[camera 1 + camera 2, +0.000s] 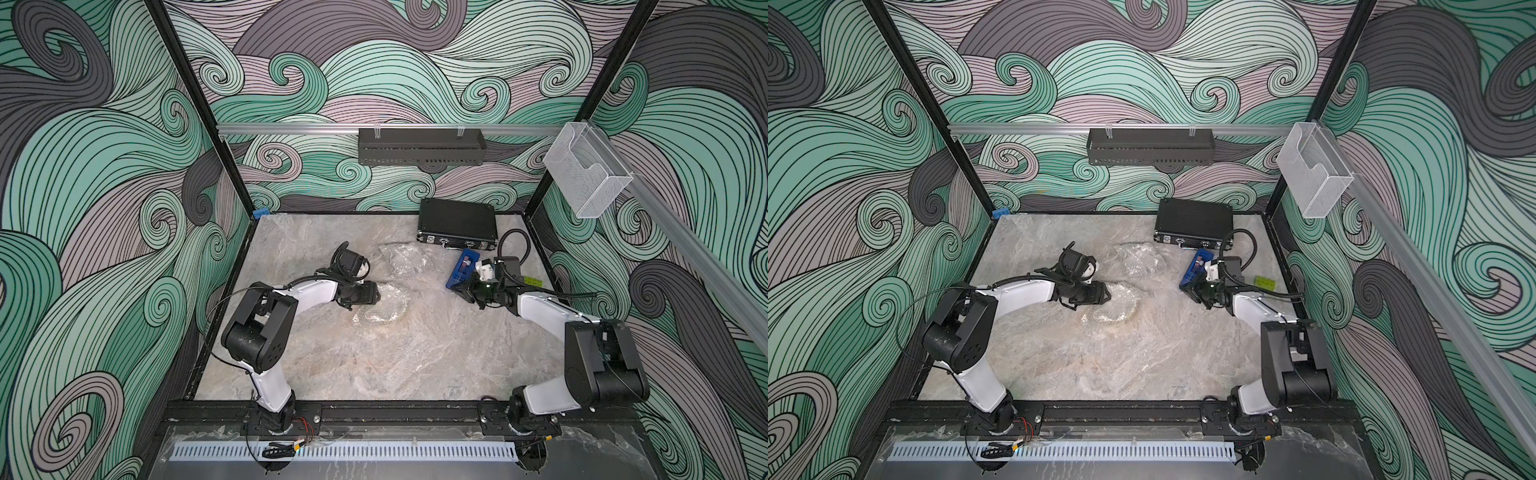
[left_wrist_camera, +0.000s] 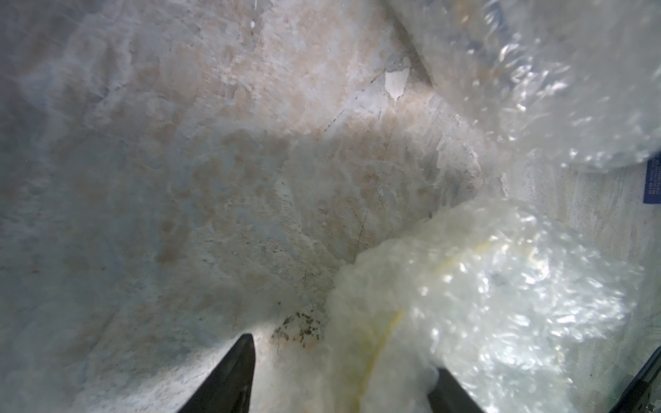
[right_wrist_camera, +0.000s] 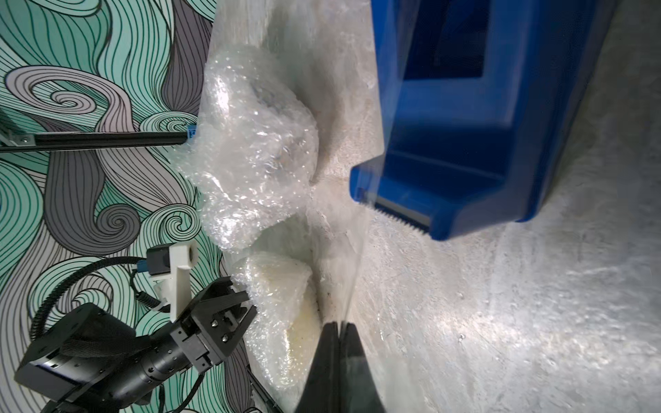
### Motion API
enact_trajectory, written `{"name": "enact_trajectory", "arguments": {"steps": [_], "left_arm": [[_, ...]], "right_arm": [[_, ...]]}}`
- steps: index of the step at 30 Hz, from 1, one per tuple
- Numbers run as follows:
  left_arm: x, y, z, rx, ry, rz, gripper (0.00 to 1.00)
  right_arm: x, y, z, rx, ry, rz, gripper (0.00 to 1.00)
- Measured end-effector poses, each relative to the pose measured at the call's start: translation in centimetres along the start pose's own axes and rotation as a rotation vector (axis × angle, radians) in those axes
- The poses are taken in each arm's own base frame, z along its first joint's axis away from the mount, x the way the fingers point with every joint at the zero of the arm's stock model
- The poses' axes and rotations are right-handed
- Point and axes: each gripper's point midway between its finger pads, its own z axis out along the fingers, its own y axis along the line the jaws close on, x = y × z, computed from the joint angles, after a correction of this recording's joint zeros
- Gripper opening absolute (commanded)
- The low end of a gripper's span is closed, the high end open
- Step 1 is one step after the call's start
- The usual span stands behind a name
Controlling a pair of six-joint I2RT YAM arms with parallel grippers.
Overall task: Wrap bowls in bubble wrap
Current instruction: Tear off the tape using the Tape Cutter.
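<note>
Bubble wrap [image 3: 257, 143] lies mid-counter [image 1: 374, 365] as two bundles, well apart from the walls. The near bundle [image 1: 384, 309] shows yellow inside, and the far bundle [image 1: 405, 262] sits just behind it. The left claw [image 2: 343, 354] is open, straddling the near bundle's edge. The right claw [image 3: 339, 323] is closed on clear tape [image 3: 357, 268] from the blue dispenser [image 3: 465, 125].

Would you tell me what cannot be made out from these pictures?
- Patterns of the bowls: the near bubble wrap bundle and the far bundle veil them in every view; only faint colour shows through.
- In the right wrist view the right gripper has shut jaws, but blur hides whether they pinch anything beside the blue dispenser.
- The green tag: too small to identify in a top view.
</note>
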Motion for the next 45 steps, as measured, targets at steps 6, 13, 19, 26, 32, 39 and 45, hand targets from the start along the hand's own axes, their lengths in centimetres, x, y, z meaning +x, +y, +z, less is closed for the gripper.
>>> {"name": "enact_trajectory", "arguments": {"steps": [6, 13, 19, 26, 32, 39, 45], "left_arm": [[0.0, 0.0, 0.0, 0.001, 0.0, 0.0, 0.63], [0.0, -0.1, 0.0, 0.005, 0.002, 0.0, 0.63], [0.0, -0.1, 0.0, 0.006, 0.003, 0.0, 0.63], [0.1, -0.2, 0.0, 0.009, 0.004, 0.0, 0.63], [0.1, -0.2, 0.0, 0.011, 0.005, 0.0, 0.63], [0.1, -0.2, 0.0, 0.013, 0.006, 0.0, 0.62], [0.1, -0.2, 0.0, 0.013, 0.006, 0.0, 0.62]], "right_arm": [[0.3, -3.3, 2.3, 0.081, 0.029, 0.011, 0.0], [-0.6, -4.6, 2.9, 0.149, -0.008, -0.045, 0.0], [-0.7, -5.0, 3.0, 0.169, -0.02, -0.062, 0.0], [1.8, -7.1, 2.6, 0.222, 0.044, -0.028, 0.0], [2.6, -7.0, 2.4, 0.224, 0.062, -0.028, 0.0], [4.0, -4.3, 0.4, 0.207, 0.113, -0.044, 0.0], [3.5, 8.6, -1.5, -0.004, 0.072, -0.289, 0.0]]}}
